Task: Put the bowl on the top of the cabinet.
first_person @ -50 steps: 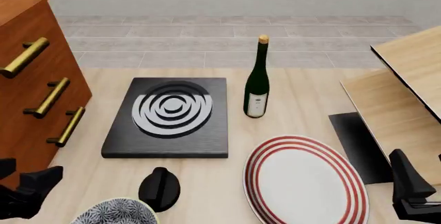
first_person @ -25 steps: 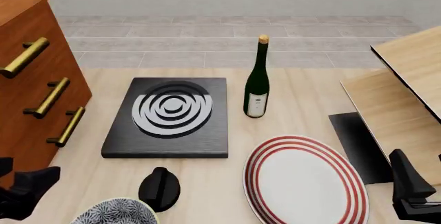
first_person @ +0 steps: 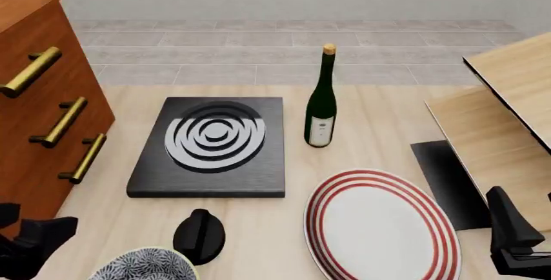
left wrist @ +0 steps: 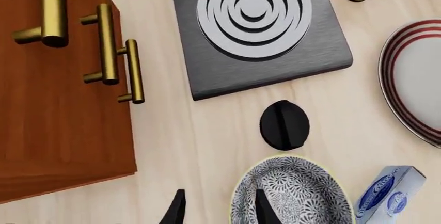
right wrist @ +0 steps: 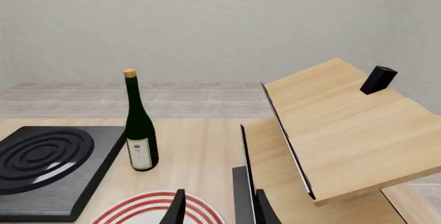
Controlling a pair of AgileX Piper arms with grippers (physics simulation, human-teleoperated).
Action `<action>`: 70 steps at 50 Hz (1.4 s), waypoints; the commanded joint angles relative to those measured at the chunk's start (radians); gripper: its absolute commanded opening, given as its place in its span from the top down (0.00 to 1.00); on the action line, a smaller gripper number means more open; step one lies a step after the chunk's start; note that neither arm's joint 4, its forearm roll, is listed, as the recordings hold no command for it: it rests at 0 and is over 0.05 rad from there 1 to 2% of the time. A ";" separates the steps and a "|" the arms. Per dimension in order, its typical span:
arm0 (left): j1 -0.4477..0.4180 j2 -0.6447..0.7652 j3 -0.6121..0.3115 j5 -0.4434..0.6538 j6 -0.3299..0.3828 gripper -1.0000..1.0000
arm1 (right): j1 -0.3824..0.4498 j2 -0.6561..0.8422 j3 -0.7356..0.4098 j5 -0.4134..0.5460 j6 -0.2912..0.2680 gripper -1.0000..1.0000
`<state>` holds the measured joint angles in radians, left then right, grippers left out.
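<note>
At the near left edge of the table (first_person: 362,99), the bowl (first_person: 144,264) is sitting upright, cut off in part by the bottom of the front view. Its black-and-white speckled inside is showing clearly in the left wrist view, where the left gripper (left wrist: 218,207) is hanging over the bowl's left rim with one fingertip inside the bowl and the other outside; the jaws are standing apart and holding nothing. From the front, that gripper is appearing as a dark shape just left of the bowl, near the foot of the cabinet (first_person: 43,99).

The cabinet is standing at the far left, its reddish-brown front carrying three brass handles (first_person: 60,122), and nothing is resting on the part of its top that is visible. Just right of the bowl a black knob (first_person: 199,235) is lying on the table, and beyond it a dark slab with grey concentric rings (first_person: 213,143) is lying flat. A green wine bottle (first_person: 322,99) is standing upright just right of the slab. A white plate with red rings (first_person: 379,227) is lying at the near right. A blue-and-white box (left wrist: 387,197) is showing beside the bowl in the left wrist view only.

The right gripper (right wrist: 218,207) is hanging at the near right, by the light-wood boards (first_person: 508,119), with its jaws parted and empty.
</note>
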<state>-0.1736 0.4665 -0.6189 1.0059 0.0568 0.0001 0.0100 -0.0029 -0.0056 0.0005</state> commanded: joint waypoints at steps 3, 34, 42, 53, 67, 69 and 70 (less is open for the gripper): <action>-0.053 0.027 -0.012 0.053 -0.005 0.00 | 0.000 0.000 0.000 0.000 0.000 0.00; -0.140 0.068 0.012 0.074 0.094 0.00 | 0.000 0.000 0.000 0.000 0.000 0.00; -0.117 0.081 0.053 0.048 0.125 0.00 | 0.000 0.000 0.000 0.000 0.000 0.00; -0.101 0.084 0.100 0.024 0.152 0.00 | 0.000 0.000 0.000 0.000 0.000 0.00; -0.116 0.074 0.136 0.022 0.151 0.00 | 0.000 0.000 0.000 0.000 0.000 0.00; -0.124 0.088 0.139 0.022 0.134 0.00 | 0.000 0.000 0.000 0.000 0.000 0.00; -0.136 0.096 0.147 0.026 0.123 0.00 | 0.000 0.000 0.000 0.000 0.000 0.00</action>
<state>-0.2866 0.5473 -0.5006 1.0296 0.2011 0.0003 0.0099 -0.0029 -0.0056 0.0005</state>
